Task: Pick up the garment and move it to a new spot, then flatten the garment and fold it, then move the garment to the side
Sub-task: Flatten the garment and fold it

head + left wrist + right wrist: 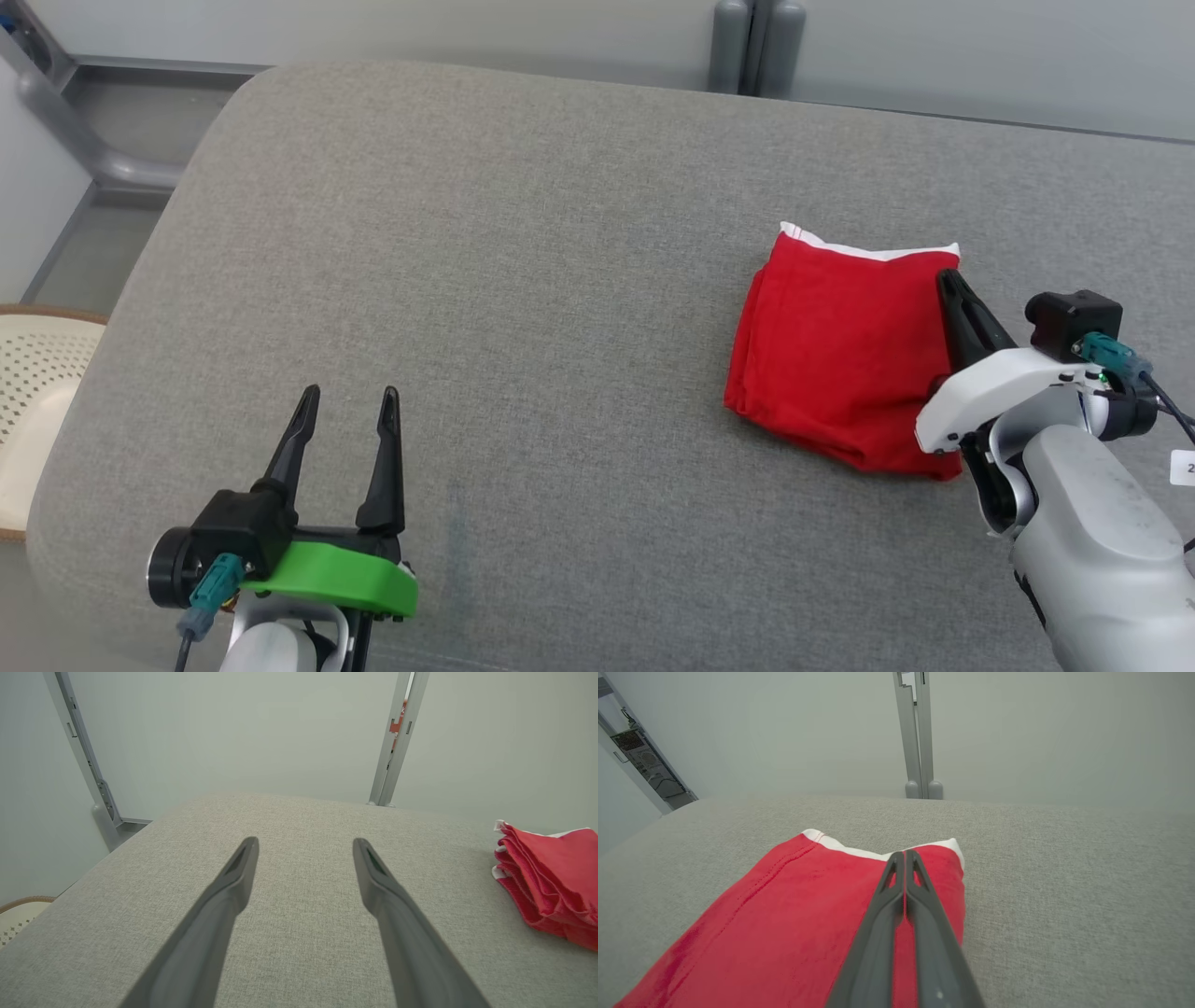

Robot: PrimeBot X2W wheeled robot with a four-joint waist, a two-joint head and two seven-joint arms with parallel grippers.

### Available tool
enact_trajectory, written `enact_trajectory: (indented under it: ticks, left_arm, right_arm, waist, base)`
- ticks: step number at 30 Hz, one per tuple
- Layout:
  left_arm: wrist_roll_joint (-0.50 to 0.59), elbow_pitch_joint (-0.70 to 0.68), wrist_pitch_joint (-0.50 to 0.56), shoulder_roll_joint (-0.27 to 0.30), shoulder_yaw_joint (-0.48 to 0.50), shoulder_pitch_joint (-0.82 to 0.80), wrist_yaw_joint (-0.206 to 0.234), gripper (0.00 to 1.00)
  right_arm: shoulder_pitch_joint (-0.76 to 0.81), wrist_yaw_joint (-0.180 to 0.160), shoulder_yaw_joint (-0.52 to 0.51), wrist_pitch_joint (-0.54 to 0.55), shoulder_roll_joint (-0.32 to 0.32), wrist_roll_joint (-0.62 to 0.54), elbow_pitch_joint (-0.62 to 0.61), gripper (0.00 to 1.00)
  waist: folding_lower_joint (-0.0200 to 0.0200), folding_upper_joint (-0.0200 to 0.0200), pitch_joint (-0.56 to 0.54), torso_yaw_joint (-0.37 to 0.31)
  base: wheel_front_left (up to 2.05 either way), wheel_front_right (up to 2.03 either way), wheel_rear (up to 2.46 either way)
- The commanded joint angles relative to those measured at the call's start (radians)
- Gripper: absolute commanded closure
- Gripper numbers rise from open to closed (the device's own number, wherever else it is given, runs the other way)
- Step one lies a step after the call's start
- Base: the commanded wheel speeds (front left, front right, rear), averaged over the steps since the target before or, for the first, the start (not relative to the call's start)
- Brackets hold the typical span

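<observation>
The red garment (831, 355) with a white hem lies folded into a thick square on the right part of the grey padded table (513, 233). My right gripper (948, 275) is shut, its two fingers pressed together and lying over the garment's right side, tips near the white hem. In the right wrist view the joined fingers of my right gripper (904, 854) rest above the red garment (784, 914) with no fabric between them. My left gripper (348, 392) stands open over bare table at the lower left, far from the garment. The left wrist view shows the left gripper (304, 842) spread, with the garment (556, 882) in layers at its right edge.
A cream perforated basket (37, 373) stands beyond the table's left edge. A grey post (756, 47) rises behind the far edge, and a metal frame (65, 112) runs along the wall at the back left. The table's rounded corner is at the upper left.
</observation>
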Motion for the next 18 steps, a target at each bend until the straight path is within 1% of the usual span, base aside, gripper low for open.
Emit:
enact_trajectory:
  ticks: [1, 6, 10, 13, 18]
  left_arm:
    - [-0.012, 0.001, 0.000, 0.002, -0.002, -0.019, -0.002, 0.00]
    - [-0.021, 0.004, 0.000, 0.002, -0.015, -0.029, 0.000, 0.00]
    - [-0.022, 0.006, 0.000, 0.002, -0.025, -0.037, 0.003, 0.00]
    - [-0.028, 0.007, 0.000, 0.002, -0.033, -0.040, 0.009, 0.00]
    - [-0.033, 0.007, 0.000, 0.002, -0.037, -0.039, 0.011, 0.00]
  right_arm:
    - [-0.020, -0.001, -0.010, -0.003, 0.002, -0.022, 0.032, 1.00]
    - [-0.072, -0.001, -0.027, -0.003, 0.014, -0.067, 0.139, 1.00]
    - [-0.095, -0.001, -0.033, -0.003, 0.046, -0.084, 0.190, 1.00]
    - [-0.101, -0.001, -0.019, -0.003, 0.085, -0.092, 0.188, 1.00]
    - [-0.068, -0.001, 0.019, -0.003, 0.136, -0.084, 0.134, 1.00]
  waist:
    - [0.0000, 0.0000, 0.021, 0.022]
    - [0.0000, 0.0000, 0.042, 0.047]
    - [0.0000, 0.0000, 0.053, 0.064]
    - [0.0000, 0.0000, 0.056, 0.075]
    - [0.0000, 0.0000, 0.054, 0.084]
  base:
    - [0.00, 0.00, 0.00]
    - [0.00, 0.00, 0.00]
    - [0.00, 0.00, 0.00]
    - [0.00, 0.00, 0.00]
    - [0.00, 0.00, 0.00]
